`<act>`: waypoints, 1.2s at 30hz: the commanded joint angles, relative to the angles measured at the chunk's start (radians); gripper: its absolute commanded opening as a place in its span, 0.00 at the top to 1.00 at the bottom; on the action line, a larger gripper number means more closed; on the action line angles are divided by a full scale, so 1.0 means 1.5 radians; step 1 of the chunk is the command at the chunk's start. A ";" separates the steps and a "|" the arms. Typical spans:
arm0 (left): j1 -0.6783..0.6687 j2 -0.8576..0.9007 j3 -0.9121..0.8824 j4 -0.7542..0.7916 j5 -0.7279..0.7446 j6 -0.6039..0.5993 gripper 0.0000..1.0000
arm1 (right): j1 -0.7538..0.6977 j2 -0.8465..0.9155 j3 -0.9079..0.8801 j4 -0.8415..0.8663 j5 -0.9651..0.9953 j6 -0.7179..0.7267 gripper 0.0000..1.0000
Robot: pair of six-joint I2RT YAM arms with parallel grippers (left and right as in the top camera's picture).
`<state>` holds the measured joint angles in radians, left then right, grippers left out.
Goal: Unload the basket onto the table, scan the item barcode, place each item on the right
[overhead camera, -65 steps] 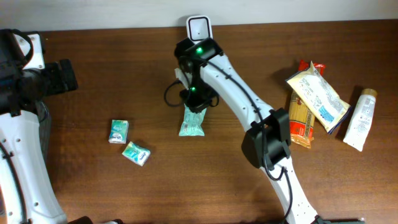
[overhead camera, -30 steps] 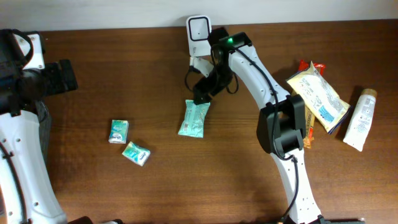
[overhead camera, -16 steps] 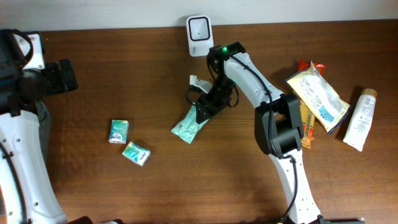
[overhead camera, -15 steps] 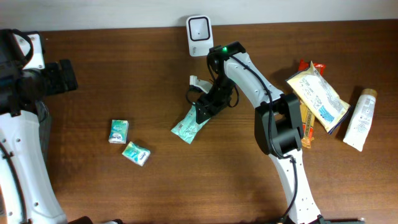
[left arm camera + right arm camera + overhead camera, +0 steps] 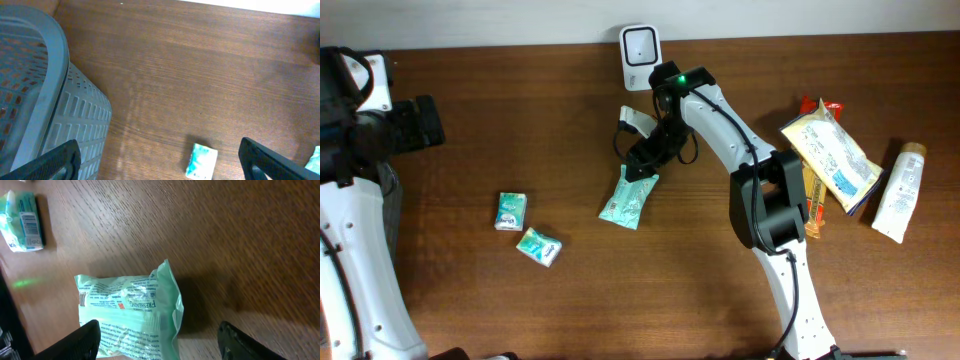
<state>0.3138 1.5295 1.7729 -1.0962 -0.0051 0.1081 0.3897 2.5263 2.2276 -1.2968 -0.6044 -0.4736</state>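
A green wipes pack (image 5: 628, 198) lies flat on the wooden table, below the white scanner (image 5: 640, 45) at the back edge. My right gripper (image 5: 642, 166) hovers over the pack's upper end. In the right wrist view the pack (image 5: 127, 315) shows its printed side with a barcode. It sits close to the left finger of my right gripper (image 5: 165, 347), which is open, with a wide gap to the other finger. My left gripper (image 5: 162, 165) is open and empty, high above the table's left side.
Two small tissue packs (image 5: 510, 211) (image 5: 539, 246) lie left of the wipes; one (image 5: 202, 161) shows under the left wrist. A grey basket (image 5: 30, 100) stands at the far left. Snack bags (image 5: 830, 150) and a white tube (image 5: 900, 192) lie at the right.
The right gripper came down onto the wipes pack and turned it leftward, then drew back a little toward the scanner. The pack shifted slightly with it. The left arm stayed still.
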 commanded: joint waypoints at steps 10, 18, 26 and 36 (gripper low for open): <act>0.002 -0.003 0.003 0.001 -0.002 -0.006 0.01 | 0.038 0.031 -0.003 -0.033 -0.021 0.013 0.41; 0.002 -0.003 0.003 0.001 -0.002 -0.006 0.01 | 0.046 0.032 -0.003 -0.024 -0.054 0.098 0.71; 0.002 -0.003 0.003 0.001 -0.002 -0.006 0.01 | 0.046 0.032 -0.003 -0.069 -0.079 0.092 0.66; 0.002 -0.003 0.003 0.001 -0.002 -0.006 0.01 | 0.085 0.035 -0.039 -0.081 -0.053 0.109 0.56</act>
<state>0.3138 1.5295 1.7729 -1.0962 -0.0048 0.1081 0.5011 2.5626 2.1849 -1.4105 -0.6949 -0.3290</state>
